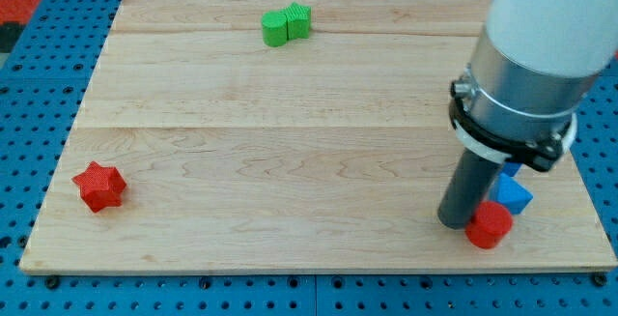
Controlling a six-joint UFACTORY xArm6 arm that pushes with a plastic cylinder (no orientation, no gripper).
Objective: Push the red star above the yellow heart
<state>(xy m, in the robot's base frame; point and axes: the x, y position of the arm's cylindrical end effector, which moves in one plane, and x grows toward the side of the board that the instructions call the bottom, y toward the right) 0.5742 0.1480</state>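
The red star lies on the wooden board near its bottom left corner. No yellow heart shows in this view. My tip rests on the board at the bottom right, far to the right of the red star. It stands just left of a red round block and a blue block. The arm's body hides part of the board's right side.
Two green blocks sit together near the board's top edge, left of centre. The board lies on a blue pegboard surface. The arm's grey and white body fills the upper right.
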